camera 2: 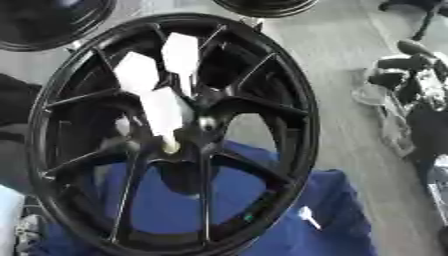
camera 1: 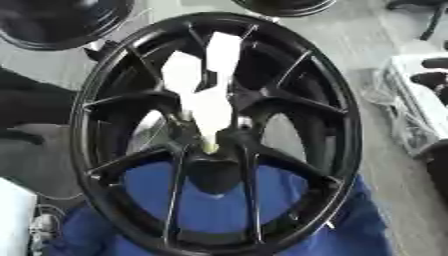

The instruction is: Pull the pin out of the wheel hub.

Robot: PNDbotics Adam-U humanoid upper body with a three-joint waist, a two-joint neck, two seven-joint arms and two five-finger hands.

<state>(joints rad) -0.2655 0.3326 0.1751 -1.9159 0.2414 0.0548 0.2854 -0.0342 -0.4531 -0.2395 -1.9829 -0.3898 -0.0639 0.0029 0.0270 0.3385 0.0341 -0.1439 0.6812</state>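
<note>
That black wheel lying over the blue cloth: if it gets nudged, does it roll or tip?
Probably neither. The black wheel appears to lie roughly flat, face up, so a sideways push could slide it. It looks roughly level, so it may not tip. The blue cloth beneath might damp sliding somewhat. Its rigid spokes suggest no flex.

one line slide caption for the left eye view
Black spoked wheel lying over blue cloth, white shape in front of its upper spokes.

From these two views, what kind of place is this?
Probably a wheel workshop or test floor: a large black wheel over a blue cloth, more black rims on a bare grey floor.
</note>
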